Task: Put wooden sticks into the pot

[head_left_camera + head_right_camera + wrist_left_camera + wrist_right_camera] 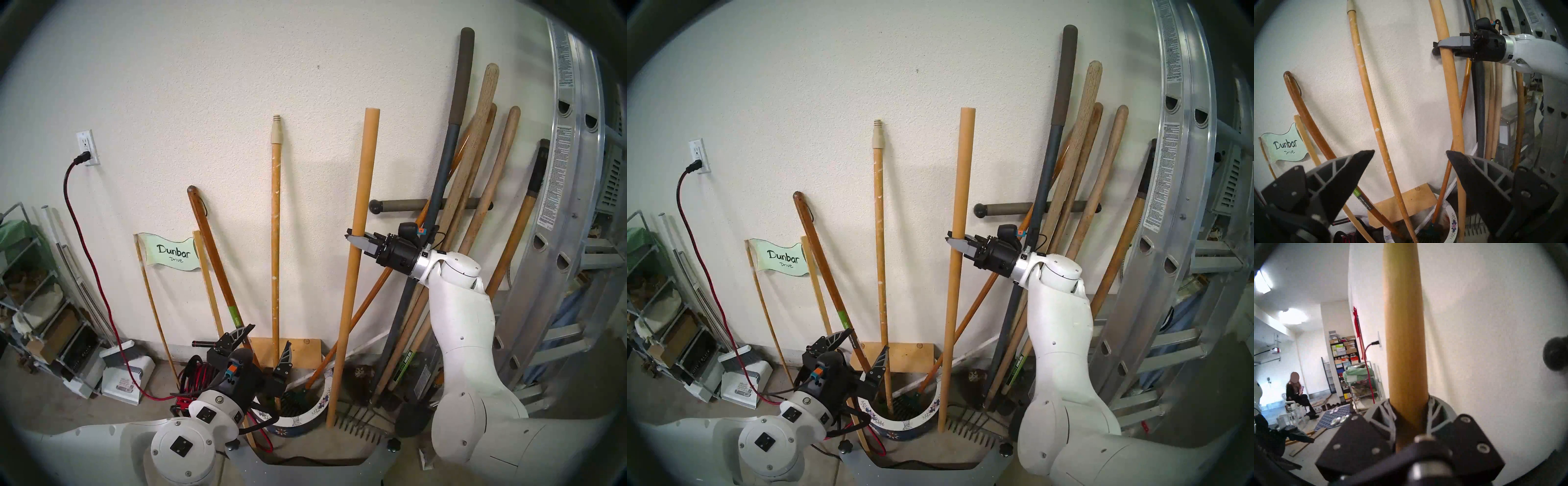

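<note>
The plain wooden stick [359, 217] stands upright, and my right gripper [356, 242] is shut on its middle, which fills the right wrist view [1405, 344]. Its lower end [942, 424] sits just outside the right rim of the pot [898, 422]. The pot has a white flowered rim and a dark blue body. The paint-flecked stick [275, 237] with a cream tip stands in the pot against the wall. My left gripper [270, 334] is open and low, with that stick [1379, 135] standing beyond its fingertips untouched.
A dark-brown handle with a cord loop [210, 251], a thin slat [205, 278] and the "Dunbar Drive" sign [169, 254] lean at the left. Garden tool handles [475, 203] and a ladder [570, 203] crowd the right. Rake tines [356, 431] lie beside the pot. An orange-handled hand rake [356, 312] leans in the pot.
</note>
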`<state>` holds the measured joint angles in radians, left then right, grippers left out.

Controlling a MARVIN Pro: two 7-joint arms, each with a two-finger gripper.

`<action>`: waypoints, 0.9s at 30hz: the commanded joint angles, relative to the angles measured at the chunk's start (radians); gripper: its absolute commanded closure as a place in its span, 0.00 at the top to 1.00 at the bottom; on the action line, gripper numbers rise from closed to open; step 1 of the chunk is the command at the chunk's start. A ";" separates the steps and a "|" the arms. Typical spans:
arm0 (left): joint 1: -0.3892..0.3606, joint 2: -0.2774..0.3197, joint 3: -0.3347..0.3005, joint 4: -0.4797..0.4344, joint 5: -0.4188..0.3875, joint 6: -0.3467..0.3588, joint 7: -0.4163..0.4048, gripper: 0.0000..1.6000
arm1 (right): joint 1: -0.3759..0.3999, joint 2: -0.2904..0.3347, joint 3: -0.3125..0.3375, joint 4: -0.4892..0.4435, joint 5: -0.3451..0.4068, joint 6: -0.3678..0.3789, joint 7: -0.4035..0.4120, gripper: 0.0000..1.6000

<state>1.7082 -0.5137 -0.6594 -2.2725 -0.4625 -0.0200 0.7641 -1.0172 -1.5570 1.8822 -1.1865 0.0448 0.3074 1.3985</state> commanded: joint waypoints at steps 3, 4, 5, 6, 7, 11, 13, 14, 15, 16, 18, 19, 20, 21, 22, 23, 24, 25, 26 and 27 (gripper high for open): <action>-0.019 -0.014 0.021 0.008 0.033 -0.066 -0.073 1.00 | 0.050 -0.033 -0.008 -0.138 0.057 0.110 0.077 0.00; -0.021 -0.017 0.019 0.011 0.028 -0.077 -0.077 1.00 | 0.052 -0.038 -0.009 -0.151 0.059 0.122 0.077 0.00; -0.025 -0.016 0.019 0.016 0.029 -0.087 -0.087 1.00 | 0.051 -0.041 -0.011 -0.175 0.056 0.138 0.078 0.00; -0.029 -0.014 0.019 0.018 0.031 -0.091 -0.093 1.00 | 0.059 -0.044 -0.014 -0.176 0.061 0.149 0.083 0.00; -0.037 -0.014 0.018 0.020 0.034 -0.095 -0.104 1.00 | 0.052 -0.052 -0.014 -0.208 0.063 0.174 0.078 0.00; -0.066 -0.023 0.007 0.022 0.034 -0.120 -0.137 1.00 | 0.054 -0.061 -0.032 -0.272 0.079 0.236 0.034 0.00; -0.070 -0.025 0.005 0.023 0.031 -0.126 -0.143 1.00 | 0.060 -0.060 -0.036 -0.263 0.086 0.245 0.031 0.00; -0.073 -0.025 0.002 0.024 0.030 -0.135 -0.150 1.00 | 0.051 -0.061 -0.044 -0.288 0.084 0.257 0.019 0.00; -0.075 -0.027 -0.002 0.025 0.027 -0.142 -0.153 1.00 | 0.047 -0.064 -0.047 -0.298 0.090 0.272 0.009 0.00; -0.077 -0.027 -0.005 0.025 0.022 -0.152 -0.159 1.00 | 0.037 -0.070 -0.052 -0.322 0.095 0.294 -0.004 0.00; -0.078 -0.026 -0.010 0.023 0.016 -0.164 -0.165 1.00 | 0.024 -0.076 -0.063 -0.349 0.105 0.322 -0.024 0.00; -0.079 -0.024 -0.012 0.023 0.012 -0.171 -0.172 1.00 | 0.023 -0.077 -0.071 -0.353 0.112 0.332 -0.031 0.00; -0.078 -0.023 -0.014 0.024 0.001 -0.189 -0.182 1.00 | 0.016 -0.082 -0.083 -0.370 0.123 0.354 -0.049 0.00; -0.078 -0.023 -0.014 0.024 0.001 -0.189 -0.182 1.00 | 0.016 -0.082 -0.083 -0.370 0.123 0.354 -0.049 0.00; -0.076 -0.022 -0.014 0.023 -0.007 -0.196 -0.187 1.00 | 0.016 -0.083 -0.092 -0.375 0.130 0.363 -0.057 0.00; -0.075 -0.020 -0.014 0.023 -0.012 -0.202 -0.192 1.00 | 0.014 -0.083 -0.101 -0.384 0.137 0.374 -0.072 0.00; -0.075 -0.018 -0.014 0.023 -0.017 -0.207 -0.196 1.00 | 0.013 -0.083 -0.109 -0.391 0.143 0.383 -0.084 0.00; -0.074 -0.018 -0.013 0.023 -0.019 -0.209 -0.197 1.00 | 0.013 -0.084 -0.118 -0.395 0.154 0.390 -0.101 0.00; -0.070 -0.018 -0.012 0.025 -0.028 -0.215 -0.201 1.00 | 0.017 -0.088 -0.135 -0.399 0.165 0.401 -0.115 0.00; -0.070 -0.018 -0.012 0.025 -0.028 -0.215 -0.201 1.00 | 0.017 -0.088 -0.135 -0.399 0.165 0.401 -0.115 0.00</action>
<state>1.6317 -0.5362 -0.6704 -2.2442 -0.4640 -0.2024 0.5813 -1.0052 -1.6186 1.7972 -1.5311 0.1467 0.6660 1.1729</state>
